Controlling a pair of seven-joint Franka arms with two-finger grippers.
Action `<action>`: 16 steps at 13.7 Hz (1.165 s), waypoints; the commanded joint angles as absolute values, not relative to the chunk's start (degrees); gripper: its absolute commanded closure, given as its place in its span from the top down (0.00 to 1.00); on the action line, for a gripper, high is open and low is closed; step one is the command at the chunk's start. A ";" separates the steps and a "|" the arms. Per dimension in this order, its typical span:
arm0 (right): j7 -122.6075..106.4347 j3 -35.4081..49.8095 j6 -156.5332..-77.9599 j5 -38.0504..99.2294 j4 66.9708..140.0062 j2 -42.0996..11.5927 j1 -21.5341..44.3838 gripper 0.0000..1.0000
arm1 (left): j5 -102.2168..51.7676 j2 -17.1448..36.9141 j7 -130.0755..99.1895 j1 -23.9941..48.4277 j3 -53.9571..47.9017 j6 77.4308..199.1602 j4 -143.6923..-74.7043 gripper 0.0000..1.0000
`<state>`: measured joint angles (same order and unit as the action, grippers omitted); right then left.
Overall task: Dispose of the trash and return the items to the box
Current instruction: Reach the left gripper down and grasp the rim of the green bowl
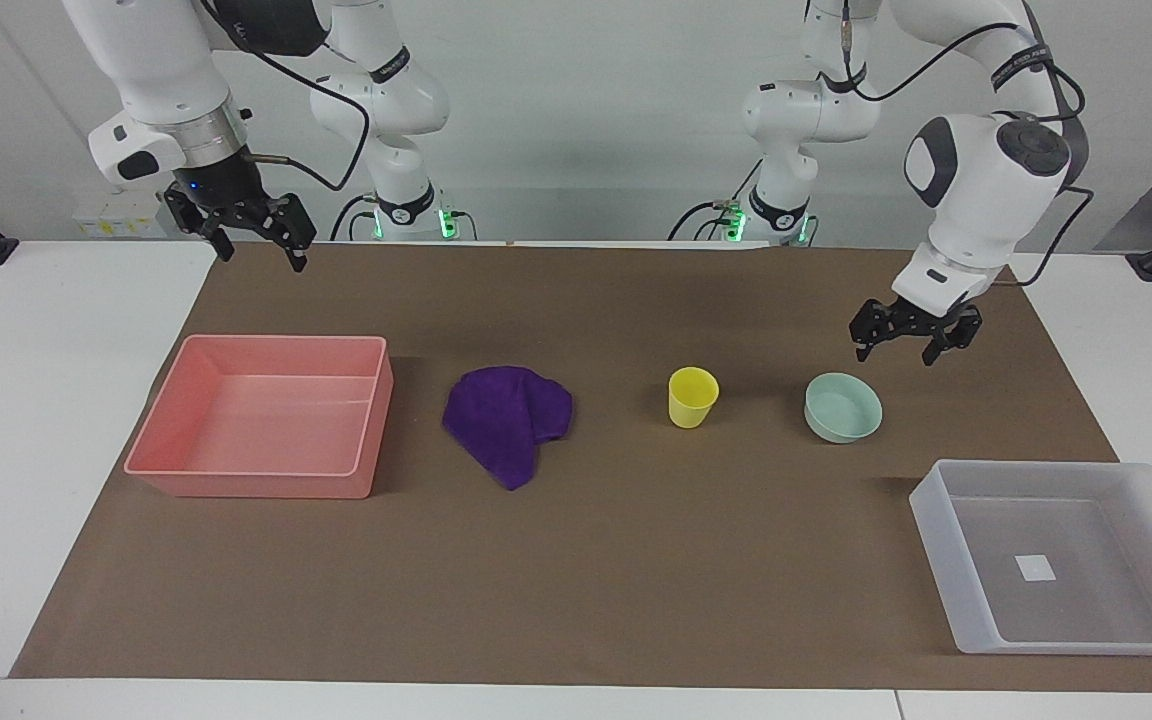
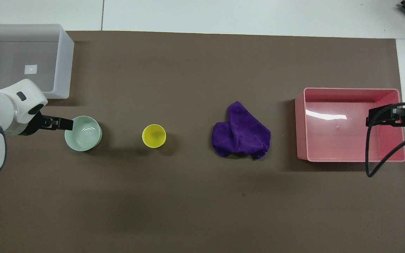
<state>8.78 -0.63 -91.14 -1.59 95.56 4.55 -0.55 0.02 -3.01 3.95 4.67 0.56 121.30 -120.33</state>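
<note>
The purple rag (image 1: 506, 420) (image 2: 241, 131) lies crumpled on the brown mat next to the pink bin. The yellow cup (image 1: 693, 397) (image 2: 154, 135) stands upright between the rag and the mint-green bowl (image 1: 843, 407) (image 2: 83, 133). The translucent box (image 1: 936, 540) (image 2: 65, 63) sits empty at the left arm's end, farther from the robots than the bowl. My left gripper (image 1: 896, 352) (image 2: 60, 123) is open and hangs over the bowl's rim on the side of the left arm's end, not touching it. My right gripper (image 1: 261, 255) (image 2: 381, 119) is open, empty, and waits high over the pink bin.
The pink bin (image 1: 256, 480) (image 2: 301, 123) stands empty at the right arm's end of the mat. A black cable (image 2: 371, 151) from the right arm hangs over the bin. Bare brown mat (image 1: 636, 580) spreads around the things.
</note>
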 commanded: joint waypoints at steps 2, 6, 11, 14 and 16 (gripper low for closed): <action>7.21 -0.26 -91.49 -1.49 96.86 5.71 -1.14 1.00 | 0.62 -0.63 3.34 3.96 0.53 134.35 -127.96 1.00; 7.21 -0.26 -91.58 -1.49 96.86 5.71 -1.14 1.00 | 0.62 3.59 3.69 2.46 0.53 143.07 -130.87 1.00; 6.94 -0.53 -91.49 -1.49 96.86 5.71 -1.40 1.00 | 0.35 4.13 3.78 2.37 0.44 143.35 -132.63 0.25; 6.68 -0.44 -90.00 -1.06 97.29 6.06 -1.49 1.00 | 0.26 4.13 3.78 2.37 0.44 143.18 -132.10 0.00; 6.67 -0.35 -93.93 0.70 100.17 6.59 -0.71 1.00 | 0.18 4.13 3.78 2.46 0.44 142.30 -131.14 0.00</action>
<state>8.43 -0.68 -90.53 -0.95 96.05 4.64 -0.53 0.02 5.04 3.94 2.66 0.57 142.28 -131.14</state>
